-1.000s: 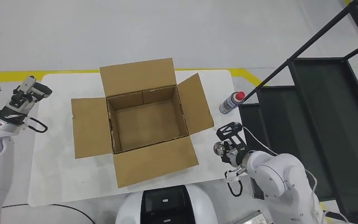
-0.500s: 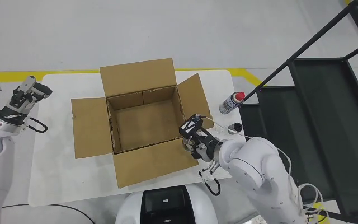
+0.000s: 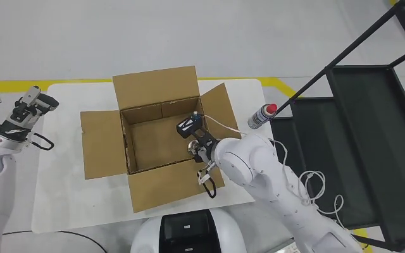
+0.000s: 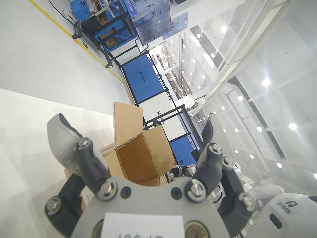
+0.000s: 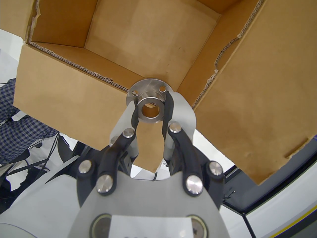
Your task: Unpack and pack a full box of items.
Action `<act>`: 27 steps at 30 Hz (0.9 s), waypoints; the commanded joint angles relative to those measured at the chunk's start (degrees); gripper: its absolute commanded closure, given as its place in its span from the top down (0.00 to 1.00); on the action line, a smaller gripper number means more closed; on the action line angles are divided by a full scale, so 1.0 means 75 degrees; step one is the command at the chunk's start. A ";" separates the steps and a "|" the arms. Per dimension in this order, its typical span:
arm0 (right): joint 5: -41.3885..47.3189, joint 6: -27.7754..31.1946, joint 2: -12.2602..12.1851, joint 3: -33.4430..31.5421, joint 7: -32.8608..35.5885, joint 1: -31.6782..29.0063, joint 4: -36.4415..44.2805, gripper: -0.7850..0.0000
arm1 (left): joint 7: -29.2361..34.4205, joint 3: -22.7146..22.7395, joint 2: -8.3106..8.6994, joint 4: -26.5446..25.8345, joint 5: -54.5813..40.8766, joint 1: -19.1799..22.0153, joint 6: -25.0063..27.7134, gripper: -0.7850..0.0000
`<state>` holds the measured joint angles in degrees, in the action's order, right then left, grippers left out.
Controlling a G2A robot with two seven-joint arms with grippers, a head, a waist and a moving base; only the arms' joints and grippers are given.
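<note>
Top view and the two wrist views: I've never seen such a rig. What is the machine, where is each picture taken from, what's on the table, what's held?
It is a robot with two arms, each ending in a two-fingered gripper. The top view looks down from above the arms; each wrist view looks out along one arm's own gripper. On the white table stands an open cardboard box, with a spray can beside it. The right gripper is over the box, shut on a metal flange. The left gripper is by the table's edge, open, holding nothing.
</note>
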<state>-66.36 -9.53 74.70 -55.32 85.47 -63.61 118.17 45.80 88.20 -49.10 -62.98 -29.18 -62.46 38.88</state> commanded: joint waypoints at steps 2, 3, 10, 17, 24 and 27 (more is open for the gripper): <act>-0.0003 0.0002 -0.0001 -0.0001 0.0002 -0.0002 0.0004 0.00 | 0.0000 0.0000 0.0000 0.0000 0.0000 0.0000 0.0000 1.00; -0.0003 0.0002 -0.0001 -0.0001 0.0002 -0.0002 0.0004 0.00 | 0.0000 0.0000 0.0000 0.0000 0.0000 0.0000 0.0000 1.00; -0.0003 0.0002 -0.0001 -0.0001 0.0002 -0.0002 0.0004 0.00 | 0.0000 0.0000 0.0000 0.0000 0.0000 0.0000 0.0000 1.00; 0.0070 0.0293 0.0038 0.0187 -0.0478 0.0091 -0.0552 0.00 | 0.0000 0.0000 0.0000 0.0000 0.0000 0.0000 0.0000 1.00; 0.0301 0.0281 0.0398 0.1044 -0.0725 0.1641 -0.2517 0.00 | 0.0000 0.0000 0.0000 0.0000 0.0000 0.0000 0.0000 1.00; 0.0534 0.0190 0.0611 0.1457 -0.0835 0.2271 -0.3454 0.00 | 0.0000 0.0000 0.0000 0.0000 0.0000 0.0000 0.0000 1.00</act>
<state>-62.61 -7.85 78.83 -45.39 79.24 -48.21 94.97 45.80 88.20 -49.10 -62.98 -29.18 -62.46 38.88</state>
